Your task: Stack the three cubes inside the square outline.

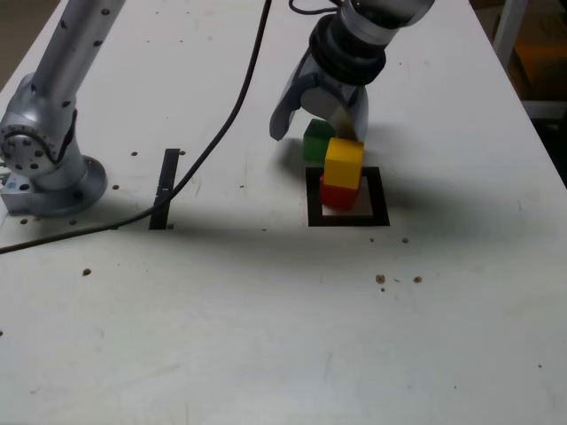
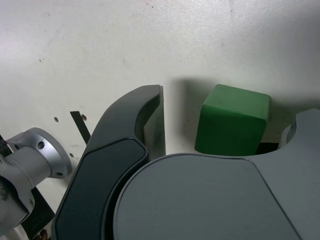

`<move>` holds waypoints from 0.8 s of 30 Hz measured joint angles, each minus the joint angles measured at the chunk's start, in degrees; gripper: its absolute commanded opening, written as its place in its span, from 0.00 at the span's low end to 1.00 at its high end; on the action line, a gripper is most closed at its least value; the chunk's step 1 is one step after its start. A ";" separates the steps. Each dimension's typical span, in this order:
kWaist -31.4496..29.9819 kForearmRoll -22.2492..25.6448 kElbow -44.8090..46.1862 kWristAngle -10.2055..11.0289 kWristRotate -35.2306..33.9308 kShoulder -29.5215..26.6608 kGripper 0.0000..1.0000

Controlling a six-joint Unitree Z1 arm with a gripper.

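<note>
Three cubes — one green cube (image 1: 316,140), one yellow cube (image 1: 344,163), one red cube (image 1: 337,196).

Exterior view looked down across white table (image 1: 266,336) from front; wrist view, close, shared small matte green cube (image 1: 317,140) (image 2: 233,120).

Yellow-on-red stack (image 1: 342,177) crowds the green cube (image 1: 317,139) — other sides clear.

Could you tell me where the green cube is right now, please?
In the exterior view, the small matte green cube sits on the white table, just behind the black tape square outline, between the gripper's open fingers.
</note>
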 measured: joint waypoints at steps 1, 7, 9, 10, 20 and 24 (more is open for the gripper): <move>0.09 -0.16 0.01 0.00 -0.12 0.00 0.82; 1.80 -0.02 0.14 0.00 -0.51 -0.16 0.58; 2.90 0.00 0.27 0.00 -0.52 -0.29 0.47; 3.46 0.04 0.27 0.00 -0.53 -0.29 0.43; 4.19 1.92 0.04 -0.31 -0.59 -0.28 0.08; 4.19 3.10 -0.50 -0.31 -0.64 -0.28 0.01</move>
